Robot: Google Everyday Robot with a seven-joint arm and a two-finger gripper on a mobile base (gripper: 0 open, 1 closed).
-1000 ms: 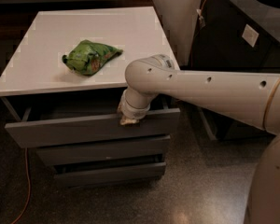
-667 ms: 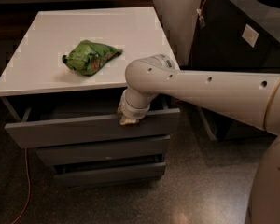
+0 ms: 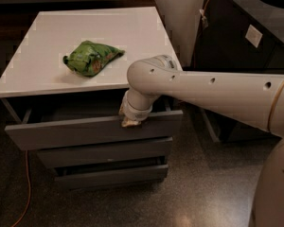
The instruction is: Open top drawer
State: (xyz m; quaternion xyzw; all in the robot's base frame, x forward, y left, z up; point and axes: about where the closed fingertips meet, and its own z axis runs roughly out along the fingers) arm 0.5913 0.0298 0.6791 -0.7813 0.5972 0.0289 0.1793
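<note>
The top drawer (image 3: pixel 75 131) is a wide grey drawer under the white cabinet top (image 3: pixel 52 70). It stands pulled out, with a dark gap showing behind its flat front panel. My gripper (image 3: pixel 131 122) sits at the upper edge of that panel, right of its middle, at the end of my cream arm (image 3: pixel 213 91) that reaches in from the right. The wrist hides most of the gripper.
A green crumpled bag (image 3: pixel 92 56) lies on the cabinet top. Two lower grey drawers (image 3: pixel 104 152) sit below, the lowest slightly out. A dark cabinet (image 3: pixel 246 37) stands to the right. An orange cable (image 3: pixel 24 183) hangs at the left. My base (image 3: pixel 274 193) is at the lower right.
</note>
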